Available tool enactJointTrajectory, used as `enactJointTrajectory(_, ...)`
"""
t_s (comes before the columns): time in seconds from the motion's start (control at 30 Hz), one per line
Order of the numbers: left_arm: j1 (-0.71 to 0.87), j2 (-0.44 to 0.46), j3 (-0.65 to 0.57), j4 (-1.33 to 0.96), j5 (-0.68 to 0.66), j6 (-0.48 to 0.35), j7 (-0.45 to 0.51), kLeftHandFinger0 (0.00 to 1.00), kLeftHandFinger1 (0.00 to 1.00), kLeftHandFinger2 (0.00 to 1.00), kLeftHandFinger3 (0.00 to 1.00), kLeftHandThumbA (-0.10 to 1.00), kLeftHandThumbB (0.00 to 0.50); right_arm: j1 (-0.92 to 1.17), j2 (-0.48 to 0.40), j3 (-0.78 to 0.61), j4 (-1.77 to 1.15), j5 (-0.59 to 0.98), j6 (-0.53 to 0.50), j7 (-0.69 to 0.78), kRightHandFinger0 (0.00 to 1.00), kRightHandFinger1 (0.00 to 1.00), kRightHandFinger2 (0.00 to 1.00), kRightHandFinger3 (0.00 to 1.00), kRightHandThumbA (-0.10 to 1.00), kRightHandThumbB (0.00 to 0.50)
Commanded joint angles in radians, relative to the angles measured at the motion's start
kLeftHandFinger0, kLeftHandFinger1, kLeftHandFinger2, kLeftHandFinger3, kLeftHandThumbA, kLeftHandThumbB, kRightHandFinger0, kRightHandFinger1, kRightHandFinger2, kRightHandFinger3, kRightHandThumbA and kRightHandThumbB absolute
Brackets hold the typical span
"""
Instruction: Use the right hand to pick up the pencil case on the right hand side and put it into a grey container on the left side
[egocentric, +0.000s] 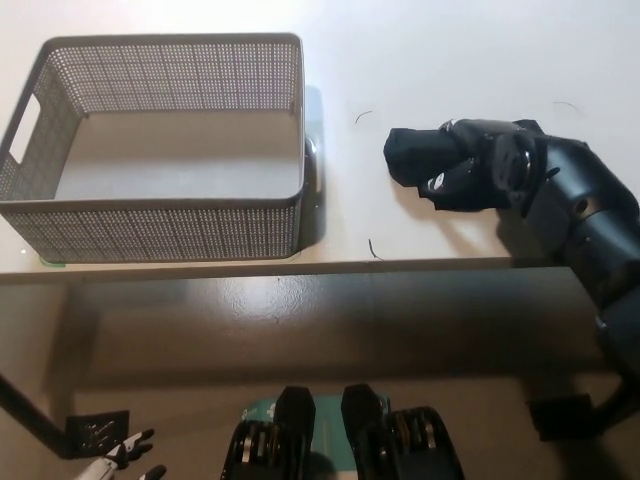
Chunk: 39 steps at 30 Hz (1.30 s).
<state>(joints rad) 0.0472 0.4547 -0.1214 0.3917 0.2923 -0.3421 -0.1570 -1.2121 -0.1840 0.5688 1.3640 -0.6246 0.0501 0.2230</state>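
Observation:
The black pencil case (412, 158) lies on the white table (430, 60), right of the basket. My black right hand (482, 165) is down on top of it and covers its right half, so only the left end shows. Black on black hides whether the hand grips it. The grey mesh container (160, 228) stands at the table's left, with nothing inside. Low at the picture's bottom left, under the table edge, rests my white left hand (122, 459), holding nothing, with its fingers apart.
The table's front edge (300, 268) runs across the middle of the picture, just in front of the container and the case. A strip of bare tabletop (345, 170) separates the container from the pencil case. Two small dark marks lie on it.

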Motion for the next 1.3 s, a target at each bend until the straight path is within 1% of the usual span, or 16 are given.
enactJointTrajectory(0.0, -0.006, 0.021, 0.004, -0.032, -0.014, -0.034, -0.006, 1.0, 0.96, 0.96, 1.0, 0.93, 0.341, 0.042, 0.031, 0.012, 0.046, -0.003, -0.015, -0.013, 1.0, 1.0, 1.0, 1.0, 0.75, 0.5)
enactJointTrajectory(0.33, -0.051, 0.023, 0.006, -0.033, -0.019, -0.037, -0.013, 1.0, 0.96, 0.97, 1.0, 0.96, 0.378, 0.095, 0.036, -0.007, 0.075, 0.02, 0.011, -0.031, 1.0, 1.0, 1.0, 1.0, 0.68, 0.5)
enactJointTrajectory(0.43, -0.05, 0.02, 0.005, -0.035, -0.018, -0.037, -0.01, 1.0, 0.96, 0.97, 1.0, 0.94, 0.361, 0.121, 0.039, -0.019, 0.078, 0.022, 0.026, -0.112, 1.0, 1.0, 1.0, 1.0, 0.4, 0.457)
enactJointTrajectory(0.47, -0.049, 0.021, 0.005, -0.035, -0.02, -0.039, -0.012, 1.0, 0.96, 0.97, 1.0, 0.94, 0.36, 0.126, 0.04, -0.016, 0.078, 0.015, 0.025, -0.132, 0.96, 1.0, 1.0, 1.0, 0.33, 0.449)
enactJointTrajectory(0.5, -0.047, 0.02, 0.007, -0.039, -0.023, -0.036, -0.012, 1.0, 0.96, 0.97, 1.0, 0.95, 0.369, 0.145, 0.031, 0.002, 0.07, -0.01, -0.017, -0.263, 0.44, 0.5, 0.63, 0.9, -0.02, 0.276)
enactJointTrajectory(0.57, -0.048, 0.019, 0.007, -0.038, -0.023, -0.037, -0.011, 1.0, 0.96, 0.97, 1.0, 0.95, 0.371, 0.16, 0.023, 0.003, 0.064, -0.016, -0.051, -0.386, 0.04, 0.15, 0.3, 0.43, -0.1, 0.224)
enactJointTrajectory(0.6, -0.056, 0.021, 0.009, -0.031, -0.024, -0.038, -0.009, 1.0, 0.96, 0.96, 1.0, 0.96, 0.375, 0.153, 0.02, -0.02, 0.059, 0.007, -0.065, -0.416, 0.0, 0.18, 0.44, 0.37, -0.1, 0.193)
enactJointTrajectory(0.63, -0.058, 0.023, 0.009, -0.032, -0.026, -0.033, -0.014, 1.0, 0.96, 0.96, 1.0, 0.96, 0.377, 0.15, 0.018, -0.029, 0.056, 0.014, -0.076, -0.432, 0.07, 0.34, 0.62, 0.45, -0.1, 0.218)
enactJointTrajectory(0.73, -0.066, 0.029, 0.006, -0.028, -0.022, -0.037, -0.018, 1.0, 0.96, 0.96, 1.0, 0.98, 0.386, 0.144, 0.01, -0.035, 0.053, 0.015, -0.094, -0.489, 0.12, 0.48, 0.79, 0.66, -0.1, 0.221)
enactJointTrajectory(0.8, -0.071, 0.028, 0.006, -0.018, -0.017, -0.051, -0.009, 1.0, 0.95, 0.95, 1.0, 0.98, 0.382, 0.14, 0.004, -0.036, 0.052, 0.015, -0.104, -0.514, 0.12, 0.48, 0.75, 0.59, -0.1, 0.236)
enactJointTrajectory(0.9, -0.072, 0.028, 0.006, -0.012, -0.008, -0.057, -0.001, 1.0, 0.93, 0.94, 1.0, 0.99, 0.373, 0.141, -0.002, -0.029, 0.05, 0.007, -0.146, -0.574, 0.0, 0.25, 0.5, 0.31, -0.1, 0.234)
enactJointTrajectory(0.93, -0.07, 0.028, 0.007, -0.012, -0.007, -0.055, 0.0, 0.99, 0.93, 0.94, 1.0, 0.98, 0.366, 0.143, -0.004, -0.027, 0.049, 0.004, -0.166, -0.598, 0.0, 0.24, 0.57, 0.28, -0.1, 0.227)
enactJointTrajectory(0.97, -0.068, 0.028, 0.008, -0.014, -0.01, -0.05, -0.002, 1.0, 0.94, 0.94, 1.0, 0.98, 0.36, 0.143, -0.003, -0.024, 0.048, 0.002, -0.175, -0.61, 0.0, 0.28, 0.68, 0.33, -0.1, 0.216)
enactJointTrajectory(1.03, -0.068, 0.029, 0.008, -0.014, -0.012, -0.044, -0.006, 1.0, 0.94, 0.94, 1.0, 0.98, 0.358, 0.135, -0.002, -0.025, 0.042, 0.003, -0.19, -0.636, 0.0, 0.41, 0.87, 0.62, -0.1, 0.194)
enactJointTrajectory(1.1, -0.068, 0.029, 0.009, -0.011, -0.014, -0.041, -0.006, 1.0, 0.94, 0.94, 1.0, 0.98, 0.363, 0.129, 0.001, -0.024, 0.04, 0.001, -0.196, -0.657, 0.0, 0.42, 0.86, 0.8, -0.1, 0.189)
enactJointTrajectory(1.27, -0.065, 0.029, 0.009, -0.005, -0.01, -0.038, -0.004, 1.0, 0.94, 0.95, 1.0, 0.96, 0.344, 0.076, 0.0, -0.048, 0.013, 0.02, -0.26, -0.681, 0.0, 0.38, 0.85, 0.9, -0.1, 0.163)
